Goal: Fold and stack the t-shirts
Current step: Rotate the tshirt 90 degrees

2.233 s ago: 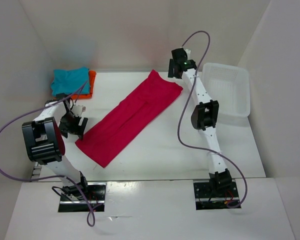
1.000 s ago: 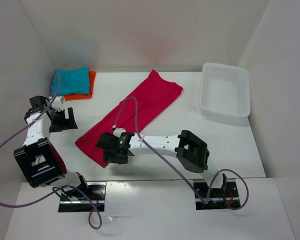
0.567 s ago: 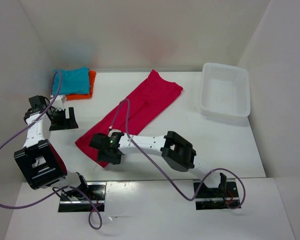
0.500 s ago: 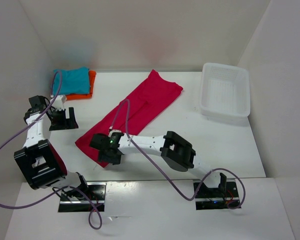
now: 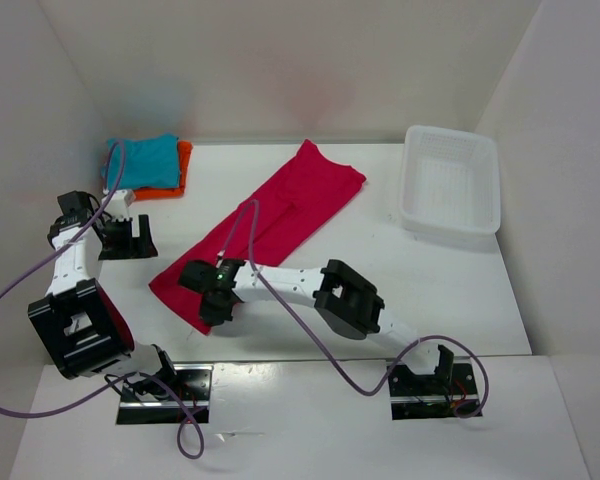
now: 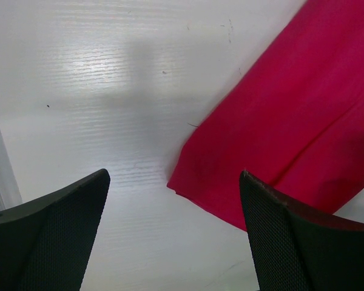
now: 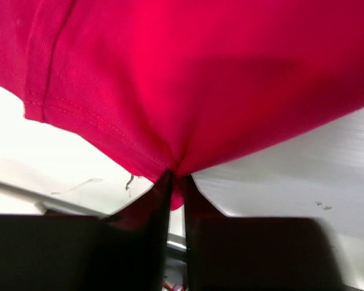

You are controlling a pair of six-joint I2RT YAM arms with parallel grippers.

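Note:
A pink-red t-shirt lies folded into a long strip, running diagonally from the table's back centre to its front left. My right gripper sits at the strip's near corner, shut on the cloth; in the right wrist view the pink-red t-shirt bunches into the pinch of my right gripper. My left gripper hovers open at the left, beside the strip. The left wrist view shows the pink-red t-shirt, its left corner just beyond my left gripper. A folded teal t-shirt rests on a folded orange t-shirt at the back left.
A white mesh basket stands at the back right. White walls close in the table on the left, back and right. The right arm stretches low across the table's front from its base.
The right arm swung from the strip's far end to its near corner, and its jaws closed on the cloth. The left gripper rose and then held still.

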